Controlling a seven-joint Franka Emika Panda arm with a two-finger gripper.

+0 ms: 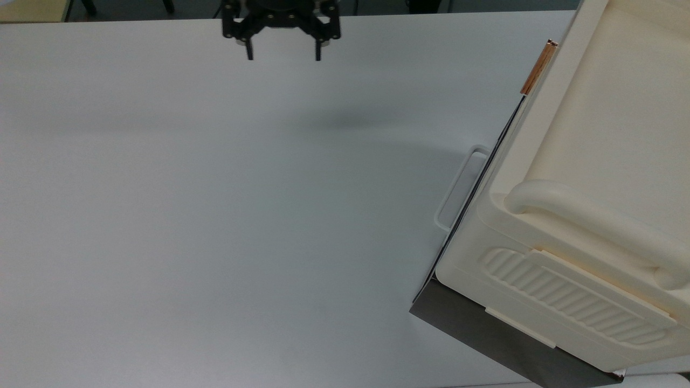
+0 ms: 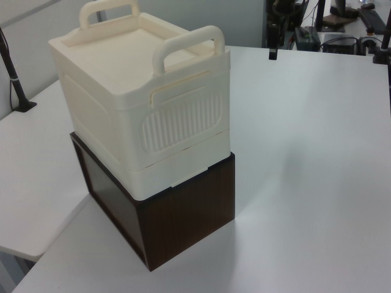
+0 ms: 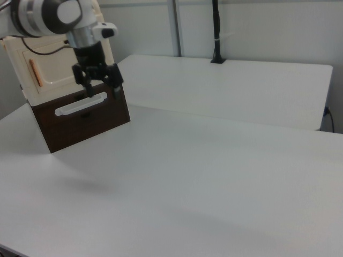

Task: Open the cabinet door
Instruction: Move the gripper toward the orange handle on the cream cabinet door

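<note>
The cream cabinet (image 1: pixel 604 161) stands on a dark base at the top view's right. Its cabinet door (image 3: pixel 56 67) faces the camera in the right view, lying flush with the front, with the copper bar handle (image 3: pixel 34 73) at its left end. From above, that handle (image 1: pixel 539 67) shows as a short copper strip on the cabinet's left edge. My gripper (image 1: pixel 283 54) hangs open over the table's far edge, well to the left of the cabinet in the top view, holding nothing. In the right view the gripper (image 3: pixel 102 91) appears in front of the cabinet's right part.
The dark brown base (image 2: pixel 183 213) under the cabinet carries a white loop handle (image 1: pixel 461 188). The white table (image 1: pixel 215 215) stretches wide to the top view's left. A second table with a black pole (image 3: pixel 216 32) stands behind in the right view.
</note>
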